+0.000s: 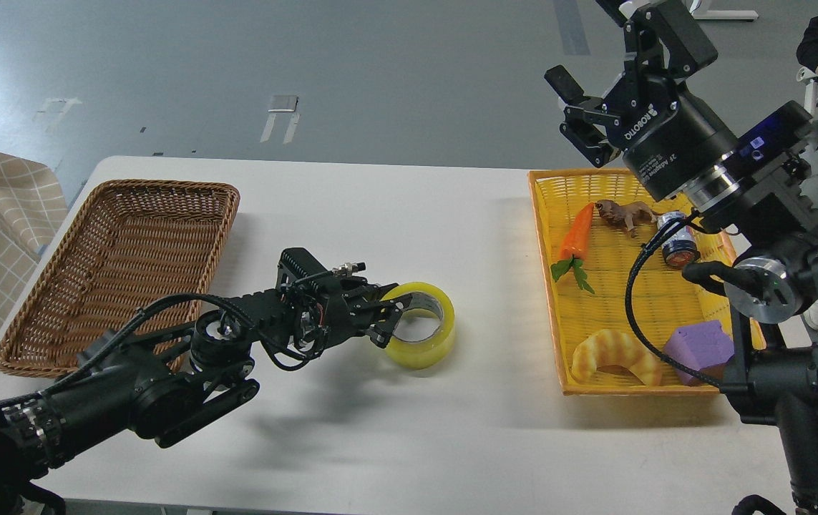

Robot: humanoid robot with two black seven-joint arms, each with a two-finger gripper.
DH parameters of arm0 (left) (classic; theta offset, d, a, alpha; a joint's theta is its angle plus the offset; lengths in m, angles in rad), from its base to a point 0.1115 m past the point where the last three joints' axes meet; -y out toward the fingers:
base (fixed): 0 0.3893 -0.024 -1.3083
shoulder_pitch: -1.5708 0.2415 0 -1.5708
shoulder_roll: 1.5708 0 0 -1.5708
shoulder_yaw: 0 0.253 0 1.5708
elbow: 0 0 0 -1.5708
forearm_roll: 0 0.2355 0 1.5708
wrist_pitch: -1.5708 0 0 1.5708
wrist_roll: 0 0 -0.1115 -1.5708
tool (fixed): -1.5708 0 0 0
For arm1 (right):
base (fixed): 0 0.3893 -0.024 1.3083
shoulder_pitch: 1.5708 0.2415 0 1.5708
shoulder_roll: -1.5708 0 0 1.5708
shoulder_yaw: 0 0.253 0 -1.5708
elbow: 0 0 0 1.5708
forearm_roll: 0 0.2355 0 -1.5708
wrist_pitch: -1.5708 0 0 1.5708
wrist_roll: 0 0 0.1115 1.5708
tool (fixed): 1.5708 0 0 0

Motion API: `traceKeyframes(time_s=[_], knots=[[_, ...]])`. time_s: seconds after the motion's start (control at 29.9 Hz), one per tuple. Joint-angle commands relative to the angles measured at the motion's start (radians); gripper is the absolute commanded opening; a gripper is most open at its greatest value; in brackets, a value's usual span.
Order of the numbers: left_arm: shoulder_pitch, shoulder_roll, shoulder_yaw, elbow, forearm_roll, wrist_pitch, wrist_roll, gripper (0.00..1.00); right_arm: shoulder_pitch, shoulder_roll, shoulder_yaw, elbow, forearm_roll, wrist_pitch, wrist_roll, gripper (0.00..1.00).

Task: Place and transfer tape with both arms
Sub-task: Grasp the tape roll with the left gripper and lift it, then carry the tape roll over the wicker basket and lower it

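The tape [423, 325], a yellow ring with a pale core, lies flat on the white table [409, 429] near the middle. My left gripper [388, 320] reaches in from the left and sits low at the tape's left rim. Its fingers straddle the ring's left wall, one inside the hole and one outside, closed on it. The tape rests on the table. My right gripper [570, 107] is raised high above the far left corner of the yellow basket [548, 286]. Its jaws are open and empty.
An empty brown wicker basket [122, 265] stands at the left. The yellow basket holds a carrot [575, 232], a brown animal figure [623, 213], a small can [677, 247], a croissant [616, 355] and a purple block [698, 349]. A person sits at the far right.
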Motion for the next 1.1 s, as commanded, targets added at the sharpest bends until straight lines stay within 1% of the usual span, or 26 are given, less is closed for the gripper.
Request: traceKeyframes(time_s=[0.0,0.44,0.5,0.57,0.6,0.67,0.77,0.84,0.87,0.97,1.0,1.07], knots=[[-0.022,-0.001,0.0,-0.001,0.0,0.002,-0.001,0.13,0.001,0.0,0.0,-0.001,0.0,0.0,0.0,1.0],[-0.093,0.013,0.0,-0.008,0.0,0.001,-0.01,0.13,0.003,0.0,0.0,-0.003,0.0,-0.001,0.0,1.0],[-0.117,0.077,-0.002,-0.01,0.0,0.001,-0.05,0.13,0.003,0.0,0.0,-0.004,0.0,-0.001,0.001,1.0],[-0.131,0.111,-0.002,-0.011,0.0,0.001,-0.075,0.13,0.001,0.0,0.0,-0.004,0.0,-0.001,0.001,1.0],[-0.155,0.137,-0.003,-0.013,0.0,0.001,-0.099,0.13,0.003,0.0,0.0,-0.004,0.0,-0.001,0.001,1.0],[-0.201,0.16,-0.004,-0.011,0.0,0.001,-0.116,0.13,0.003,0.0,0.0,-0.004,0.0,-0.001,0.001,1.0],[-0.261,0.206,0.0,-0.007,0.0,0.001,-0.119,0.13,0.005,0.0,-0.001,-0.006,0.0,0.0,0.001,1.0],[-0.268,0.229,-0.002,-0.005,0.0,0.001,-0.118,0.13,0.003,0.0,-0.001,-0.004,0.0,-0.001,0.001,1.0],[-0.271,0.254,-0.002,0.001,0.0,0.001,-0.109,0.13,0.003,0.0,-0.001,-0.004,0.0,-0.001,0.001,1.0],[-0.272,0.318,-0.003,0.005,0.0,0.004,-0.105,0.13,0.003,0.0,-0.003,-0.004,0.002,0.002,0.001,1.0],[-0.272,0.318,-0.004,0.006,0.0,0.004,-0.105,0.13,0.003,0.0,-0.003,-0.004,0.002,0.002,0.001,1.0],[-0.268,0.389,-0.004,0.004,0.0,0.007,-0.11,0.13,0.001,0.0,-0.003,-0.004,0.002,0.002,0.001,1.0]])
